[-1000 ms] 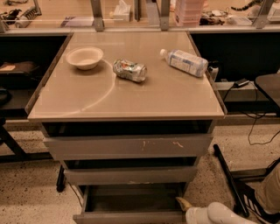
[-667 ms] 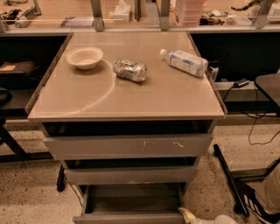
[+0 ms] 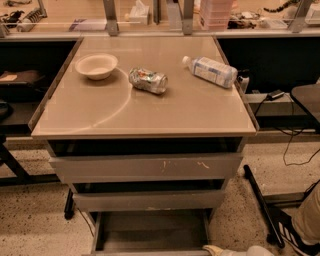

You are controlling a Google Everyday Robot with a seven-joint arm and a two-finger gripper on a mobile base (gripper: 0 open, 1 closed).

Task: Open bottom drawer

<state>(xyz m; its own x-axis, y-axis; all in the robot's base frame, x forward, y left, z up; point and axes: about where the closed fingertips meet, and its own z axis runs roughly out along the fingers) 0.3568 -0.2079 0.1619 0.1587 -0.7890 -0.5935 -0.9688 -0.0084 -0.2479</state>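
The desk [image 3: 165, 117] has a smooth, glossy beige top with a pale curved streak sweeping across its left half, and it stands on a speckled stone floor [image 3: 30, 225] in a workroom. On the far left of the top sits a cream bowl [image 3: 96, 65], just right of it a crushed can [image 3: 148, 80] lies on its side, and further right a plastic bottle [image 3: 210, 70] lies with its cap pointing far left. The bottle wears a white and blue label and the can has coloured print, but I can read no words on either. Under the top, the tall drawer front [image 3: 147, 167] shows white scratch marks and the middle front [image 3: 147, 200] sits below it. The bottom drawer [image 3: 150, 230] stands pulled out toward me, its flat grey inside showing. The gripper [image 3: 212, 249] is down at the near right corner of that drawer, only a yellowish tip of it in sight, and I cannot tell how its grasp stands. Beyond the desk runs a shelf [image 3: 260, 32] with a tissue box [image 3: 139, 11] and metal posts. To the right are a dark chair seat [image 3: 307, 97], loose cables [image 3: 295, 145] and a black frame leg [image 3: 260, 200] on the floor
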